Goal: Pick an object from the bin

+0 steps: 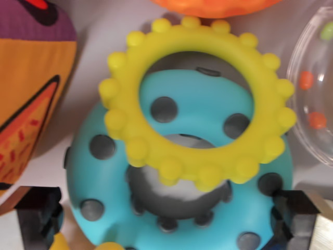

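Gripper (166,219) fingers (36,211) spread wide at the lower corners; teal ring (104,177) between them; yellow ring (195,99) overlaps it above.

Wrist view: yellow knobbed ring (200,101) lies tilted on top of a teal ring (104,182) with dark grey dots, overlapping its upper half. Claw (166,219) fingers (39,211) sit at both lower corners, spread apart, flanking the teal ring. Orange-purple fabric toy (31,78) at the wrist view's left; clear beaded ball (315,88) at its right.
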Robot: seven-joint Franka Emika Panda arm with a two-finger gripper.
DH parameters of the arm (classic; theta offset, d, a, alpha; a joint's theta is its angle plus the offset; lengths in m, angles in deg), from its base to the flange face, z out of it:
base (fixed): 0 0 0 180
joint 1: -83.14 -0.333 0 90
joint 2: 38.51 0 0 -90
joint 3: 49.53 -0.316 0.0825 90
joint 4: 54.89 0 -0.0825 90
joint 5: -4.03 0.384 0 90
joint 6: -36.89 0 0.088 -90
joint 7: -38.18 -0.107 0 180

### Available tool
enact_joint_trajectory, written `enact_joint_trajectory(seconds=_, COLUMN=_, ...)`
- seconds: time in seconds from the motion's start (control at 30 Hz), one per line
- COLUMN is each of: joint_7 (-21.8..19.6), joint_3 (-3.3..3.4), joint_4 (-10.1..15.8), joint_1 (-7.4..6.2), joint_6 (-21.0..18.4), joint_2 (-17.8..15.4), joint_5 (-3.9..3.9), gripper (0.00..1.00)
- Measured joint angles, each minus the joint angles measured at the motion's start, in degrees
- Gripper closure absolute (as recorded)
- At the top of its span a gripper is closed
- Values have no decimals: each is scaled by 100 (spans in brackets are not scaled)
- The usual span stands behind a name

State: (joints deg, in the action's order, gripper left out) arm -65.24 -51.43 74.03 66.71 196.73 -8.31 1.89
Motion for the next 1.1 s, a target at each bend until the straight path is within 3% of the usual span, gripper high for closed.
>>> enact_joint_trajectory(seconds=0.27, joint_7=0, joint_3=0, joint_4=0, joint_1=0, joint_6=0, joint_2=0, joint_5=0, gripper=0)
enact_joint_trajectory(seconds=0.3, joint_7=0, joint_3=0, joint_4=0, joint_1=0, joint_6=0, joint_2=0, joint_5=0, gripper=100)
enact_joint_trajectory(seconds=1.1, joint_7=-1, joint_3=1, joint_4=-12, joint_1=-4, joint_6=0, joint_2=-27, joint_5=-1, gripper=100)
